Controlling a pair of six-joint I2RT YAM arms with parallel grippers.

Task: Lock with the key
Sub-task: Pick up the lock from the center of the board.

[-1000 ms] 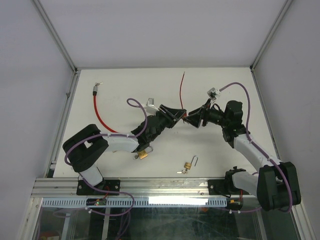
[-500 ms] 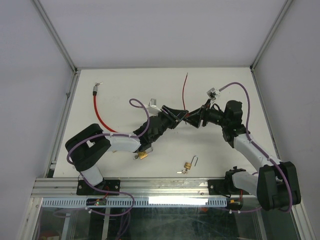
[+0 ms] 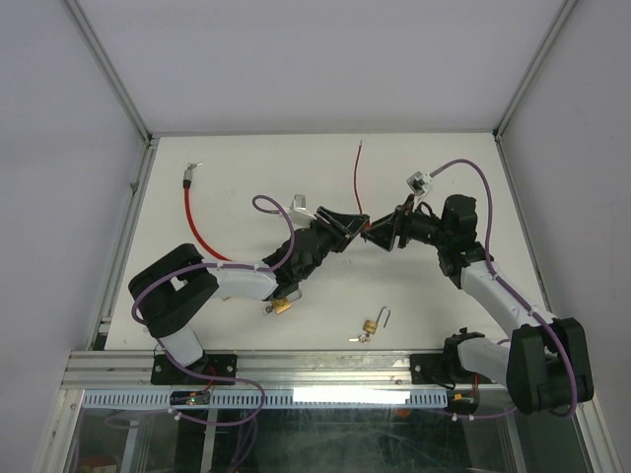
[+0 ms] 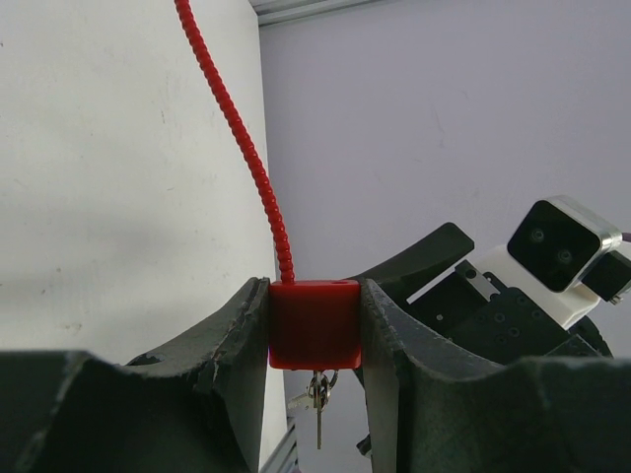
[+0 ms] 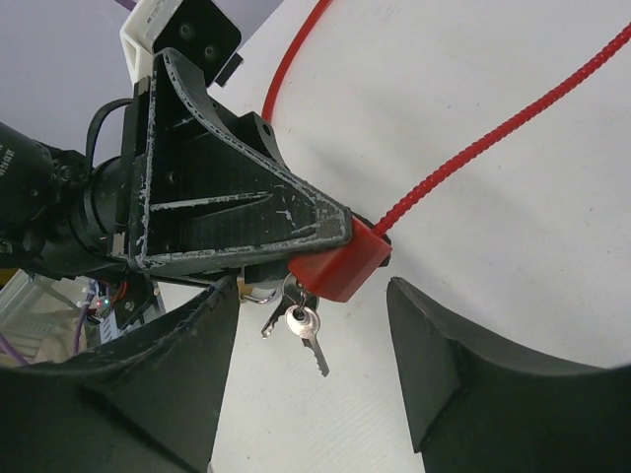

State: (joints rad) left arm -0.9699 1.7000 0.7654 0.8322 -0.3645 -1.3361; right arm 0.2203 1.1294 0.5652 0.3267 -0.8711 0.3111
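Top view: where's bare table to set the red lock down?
Free: the far strip between the cable's metal end and the red cable tip; the near-right patch between the brass padlock and the right arm. Crowded: the centre, where left jaws grip the red lock body and right jaws face it; also the second padlock beside the left arm.

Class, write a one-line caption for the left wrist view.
Left gripper clamps red lock body; keys dangle beneath, red cable rises above.

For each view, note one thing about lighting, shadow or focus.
Top external: even light, hardly any shadow on the table. Left wrist: a soft shadow dims it beside the red lock body. Right wrist: dark fingers frame sharp keys.
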